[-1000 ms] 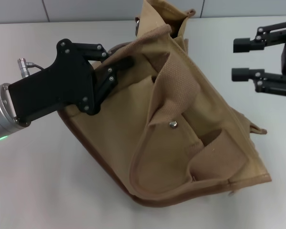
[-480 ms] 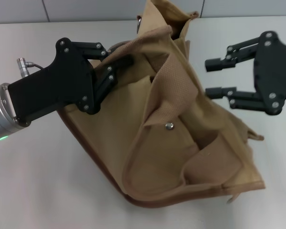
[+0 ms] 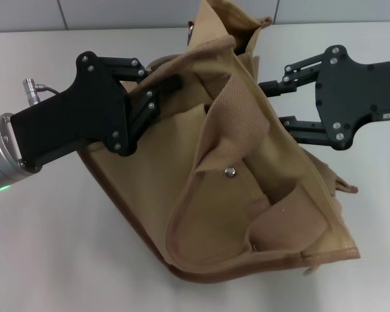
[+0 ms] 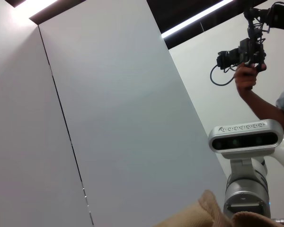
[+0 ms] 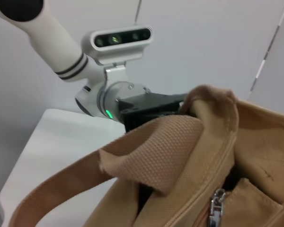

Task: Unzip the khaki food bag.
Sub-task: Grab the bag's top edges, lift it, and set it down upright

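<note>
One zipper pull (image 5: 217, 202), right wrist view only

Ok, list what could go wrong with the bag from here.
1. The zipper pull is small and sits under a floppy handle; the open right tool may pinch fabric instead.
2. The left tool grips only the bag by its top edge, so tugging the zipper may drag or tip the slumped bag.

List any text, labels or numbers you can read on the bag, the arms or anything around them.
None: no readable text in any view.
The khaki food bag: plain canvas, no label.
The silver snap and zipper pull: no legible marking.
The left gripper and right gripper: black housings, the left bare, the right with a small unreadable label.
</note>
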Robot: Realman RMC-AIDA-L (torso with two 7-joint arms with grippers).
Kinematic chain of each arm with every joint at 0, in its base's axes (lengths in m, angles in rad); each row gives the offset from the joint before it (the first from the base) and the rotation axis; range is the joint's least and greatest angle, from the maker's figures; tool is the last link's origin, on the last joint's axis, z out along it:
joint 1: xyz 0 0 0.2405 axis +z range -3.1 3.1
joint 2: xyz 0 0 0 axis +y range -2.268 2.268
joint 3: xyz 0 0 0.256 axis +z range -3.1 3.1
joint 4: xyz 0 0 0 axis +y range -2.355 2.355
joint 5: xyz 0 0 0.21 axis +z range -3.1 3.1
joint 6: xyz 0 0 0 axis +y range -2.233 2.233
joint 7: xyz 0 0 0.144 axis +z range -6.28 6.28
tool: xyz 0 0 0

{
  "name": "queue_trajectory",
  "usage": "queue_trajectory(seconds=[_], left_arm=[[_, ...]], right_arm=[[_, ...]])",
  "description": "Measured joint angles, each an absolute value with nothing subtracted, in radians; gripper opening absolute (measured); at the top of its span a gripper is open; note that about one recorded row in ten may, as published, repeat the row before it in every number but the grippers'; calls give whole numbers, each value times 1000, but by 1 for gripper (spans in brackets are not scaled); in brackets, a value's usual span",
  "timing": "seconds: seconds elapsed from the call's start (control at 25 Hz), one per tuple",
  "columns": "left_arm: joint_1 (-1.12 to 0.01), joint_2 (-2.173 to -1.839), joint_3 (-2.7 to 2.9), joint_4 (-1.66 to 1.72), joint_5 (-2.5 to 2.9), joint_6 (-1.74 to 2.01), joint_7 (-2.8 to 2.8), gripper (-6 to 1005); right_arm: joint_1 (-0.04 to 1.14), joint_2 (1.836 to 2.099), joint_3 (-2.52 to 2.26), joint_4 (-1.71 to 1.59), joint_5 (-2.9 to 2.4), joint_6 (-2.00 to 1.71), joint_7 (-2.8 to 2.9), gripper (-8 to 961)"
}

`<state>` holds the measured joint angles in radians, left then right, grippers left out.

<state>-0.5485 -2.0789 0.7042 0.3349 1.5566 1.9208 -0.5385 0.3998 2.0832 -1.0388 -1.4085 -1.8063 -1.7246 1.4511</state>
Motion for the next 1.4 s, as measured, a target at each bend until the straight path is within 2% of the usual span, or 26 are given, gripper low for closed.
queue_trajectory(seconds=[1.12, 1.4], left_arm=[[-569, -2080, 730, 331, 1556, 1922, -538, 57], [-572, -2080, 730, 334, 1556, 1922, -547, 57]], right_arm=[[445, 2086, -1129, -1336, -1765, -1677, 1501, 398], [457, 2083, -1155, -1330, -1772, -1671, 1519, 218]])
